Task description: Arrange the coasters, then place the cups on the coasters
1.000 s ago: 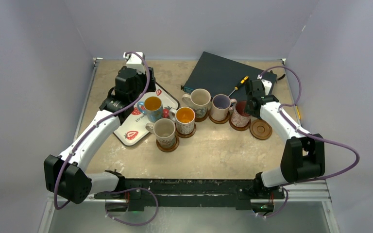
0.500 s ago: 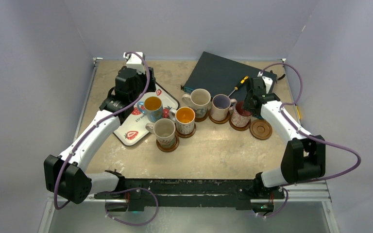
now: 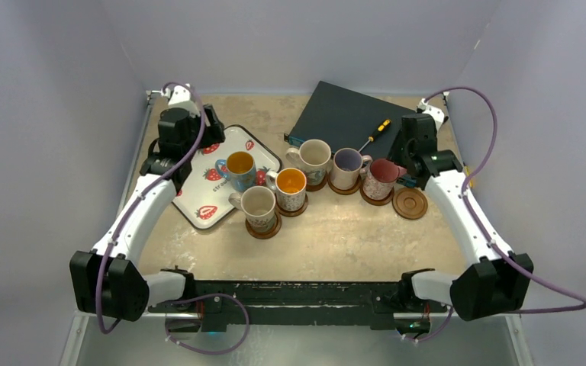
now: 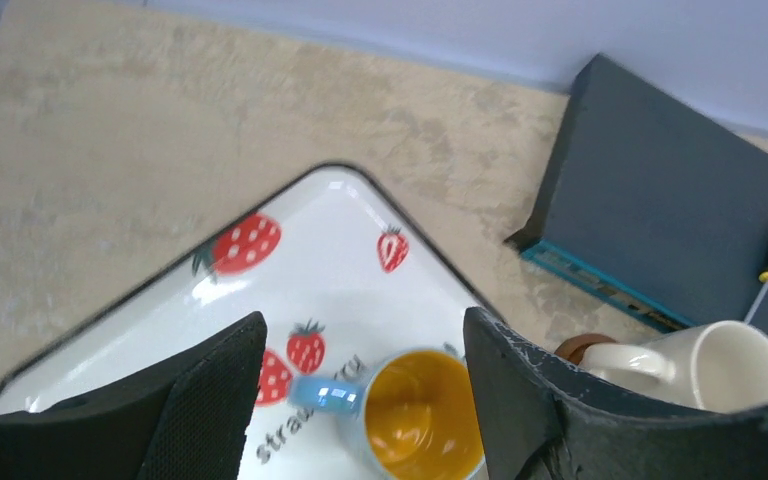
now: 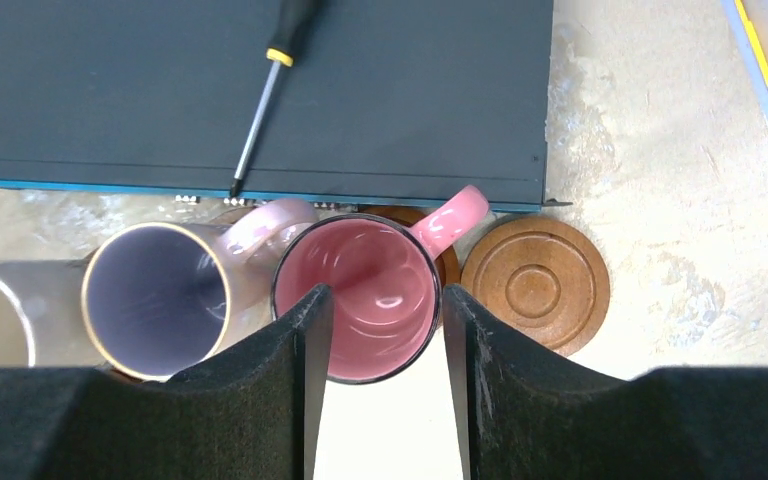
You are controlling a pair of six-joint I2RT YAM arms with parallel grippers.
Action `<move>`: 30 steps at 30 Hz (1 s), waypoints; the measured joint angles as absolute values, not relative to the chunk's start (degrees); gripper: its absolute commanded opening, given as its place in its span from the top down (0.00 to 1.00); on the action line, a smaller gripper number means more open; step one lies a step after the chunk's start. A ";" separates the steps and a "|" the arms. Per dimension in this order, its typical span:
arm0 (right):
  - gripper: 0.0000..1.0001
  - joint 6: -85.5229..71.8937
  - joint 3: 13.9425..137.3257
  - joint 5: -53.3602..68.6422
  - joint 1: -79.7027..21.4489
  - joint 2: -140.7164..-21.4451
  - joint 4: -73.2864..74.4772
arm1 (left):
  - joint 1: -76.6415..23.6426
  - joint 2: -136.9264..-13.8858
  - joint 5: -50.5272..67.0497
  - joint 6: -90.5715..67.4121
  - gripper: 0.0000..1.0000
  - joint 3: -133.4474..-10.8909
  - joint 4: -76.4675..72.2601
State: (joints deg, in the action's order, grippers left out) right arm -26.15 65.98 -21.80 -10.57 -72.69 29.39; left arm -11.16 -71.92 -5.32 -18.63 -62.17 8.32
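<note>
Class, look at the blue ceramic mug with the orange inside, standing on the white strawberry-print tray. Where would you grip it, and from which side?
Probably the rim beside its handle, from above. The blue ceramic mug stands upright, mouth open, so one finger can drop inside. Its handle points away from the patterned mug close on its right, leaving that side roomier.

The white tray (image 4: 335, 285) bears lettering starting "stra", the rest hidden behind the blue cup (image 4: 422, 425); nothing else is readable.
</note>
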 measured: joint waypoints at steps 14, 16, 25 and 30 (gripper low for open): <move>0.51 -23.83 65.65 -17.76 -10.55 -66.39 28.73 | -8.75 -66.43 1.17 -39.88 0.34 -44.36 9.23; 0.51 -23.66 64.93 -17.19 -10.55 -66.17 28.34 | -8.75 -66.63 2.22 -40.97 0.34 -43.40 8.80; 0.51 -22.83 63.00 -16.10 -10.55 -65.82 27.66 | -8.75 -74.08 7.16 -41.98 0.39 -43.16 6.76; 0.51 -22.48 62.26 -15.42 -10.55 -65.10 27.16 | -8.75 -76.79 7.05 -41.21 0.48 -43.48 6.72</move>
